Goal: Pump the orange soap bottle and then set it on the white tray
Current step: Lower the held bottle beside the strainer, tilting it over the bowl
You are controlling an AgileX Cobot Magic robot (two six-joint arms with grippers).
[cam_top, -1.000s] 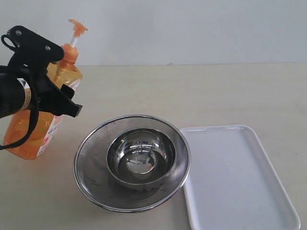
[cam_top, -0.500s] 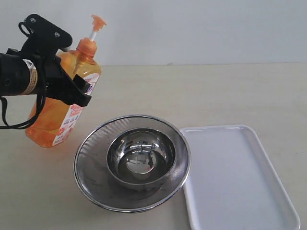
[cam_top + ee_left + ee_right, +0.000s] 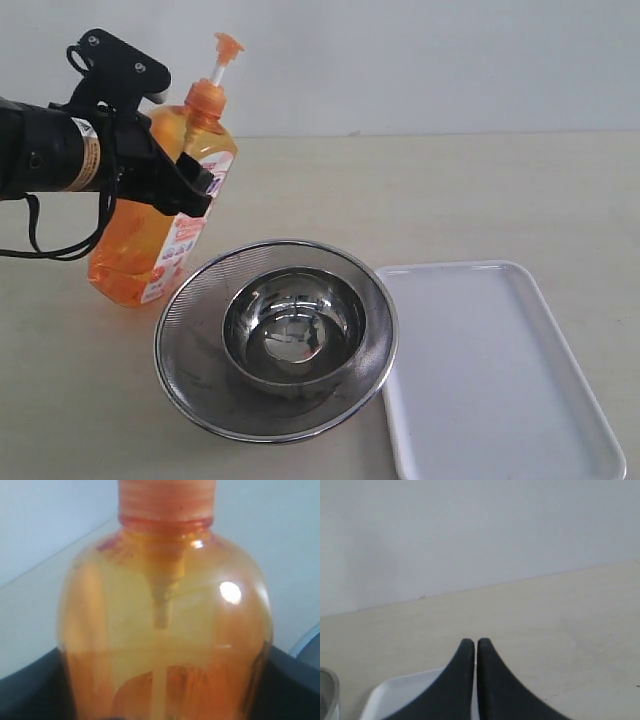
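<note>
My left claw (image 3: 183, 145) is clamped across the shoulder of the orange soap bottle (image 3: 150, 250), which hangs tilted in the grip with its pump head (image 3: 228, 45) above the jaws. My right claw (image 3: 471, 645) is closed on nothing. My worry is that the smooth, liquid-heavy body swivels or slips in so high a grip, or that its base clips the strainer (image 3: 185, 350) just below the claw. The bottle holds orange soap. The steel bowl (image 3: 295, 320) sits inside the strainer and looks empty. Beyond it, the white tray (image 3: 500, 400) lies bare.
</note>
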